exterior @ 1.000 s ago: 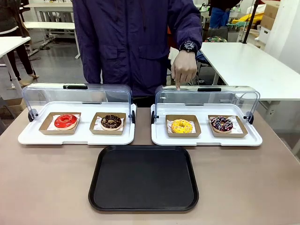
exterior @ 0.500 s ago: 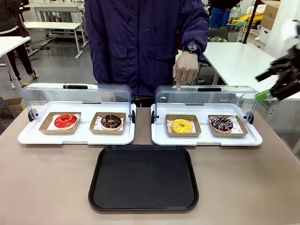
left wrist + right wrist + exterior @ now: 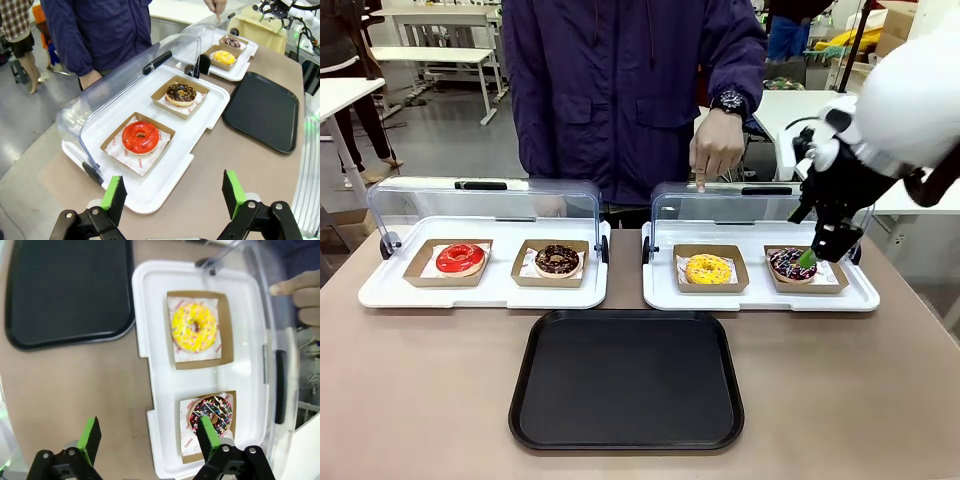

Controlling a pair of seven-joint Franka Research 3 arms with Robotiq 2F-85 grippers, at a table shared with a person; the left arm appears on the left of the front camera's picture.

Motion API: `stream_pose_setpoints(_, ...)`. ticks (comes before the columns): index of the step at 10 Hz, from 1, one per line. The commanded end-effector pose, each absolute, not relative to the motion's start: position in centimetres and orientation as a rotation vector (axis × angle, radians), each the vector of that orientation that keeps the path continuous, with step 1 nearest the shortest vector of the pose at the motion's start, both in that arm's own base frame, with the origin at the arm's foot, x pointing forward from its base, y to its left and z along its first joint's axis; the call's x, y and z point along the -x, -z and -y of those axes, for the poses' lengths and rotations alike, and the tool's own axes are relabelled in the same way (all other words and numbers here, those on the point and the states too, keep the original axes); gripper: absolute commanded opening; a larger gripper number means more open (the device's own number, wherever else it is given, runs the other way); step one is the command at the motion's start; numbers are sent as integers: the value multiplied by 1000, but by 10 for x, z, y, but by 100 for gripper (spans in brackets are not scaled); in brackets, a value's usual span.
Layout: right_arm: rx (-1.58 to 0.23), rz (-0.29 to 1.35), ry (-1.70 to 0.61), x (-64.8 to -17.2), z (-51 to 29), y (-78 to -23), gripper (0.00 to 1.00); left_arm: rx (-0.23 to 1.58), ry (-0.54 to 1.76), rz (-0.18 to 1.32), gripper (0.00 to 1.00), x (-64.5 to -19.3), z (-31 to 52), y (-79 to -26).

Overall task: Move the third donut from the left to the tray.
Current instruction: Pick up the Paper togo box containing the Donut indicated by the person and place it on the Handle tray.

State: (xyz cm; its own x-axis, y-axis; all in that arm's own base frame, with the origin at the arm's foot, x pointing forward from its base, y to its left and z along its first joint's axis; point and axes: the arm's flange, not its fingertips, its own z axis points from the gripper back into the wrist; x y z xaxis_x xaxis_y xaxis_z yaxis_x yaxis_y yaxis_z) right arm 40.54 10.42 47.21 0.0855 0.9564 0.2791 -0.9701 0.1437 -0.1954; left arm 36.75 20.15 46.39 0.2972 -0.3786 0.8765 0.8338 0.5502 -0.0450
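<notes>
The third donut from the left (image 3: 707, 268) has yellow icing and sprinkles and lies in a brown cardboard box on white paper, in the left half of the right white tray. From above, the donut (image 3: 195, 327) lies ahead of my right gripper (image 3: 150, 435), which is open and holds nothing. In the front view my right gripper (image 3: 810, 258) hangs over the dark sprinkled donut (image 3: 792, 264) to its right. The black tray (image 3: 627, 378) lies at the table's near middle. My left gripper (image 3: 173, 197) is open, near the red donut (image 3: 140, 137).
A person's hand (image 3: 712, 150) points a finger down onto the right clear lid (image 3: 760, 205). The left white tray (image 3: 380, 290) holds the red donut and a chocolate donut (image 3: 557, 259) under its raised lid (image 3: 485, 205). Bare table lies either side of the black tray.
My right arm has swung in from the right edge to hang over the right white tray. The person's pointing hand has stayed put.
</notes>
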Motion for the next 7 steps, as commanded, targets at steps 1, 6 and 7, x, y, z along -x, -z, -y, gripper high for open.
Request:
stream_pose_setpoints(1, -8, 356, -1353, -430, -111, -469, 100, 566, 875, 961, 100, -366, -202, -466)
stream_pose_setpoints(6, -44, 377, -1437, -405, -104, -472, 100, 566, 875, 961, 100, -366, -202, -466)
stream_pose_setpoints(7, -44, 377, -1437, -405, -104, -472, 100, 566, 875, 961, 100, -366, -202, -466)
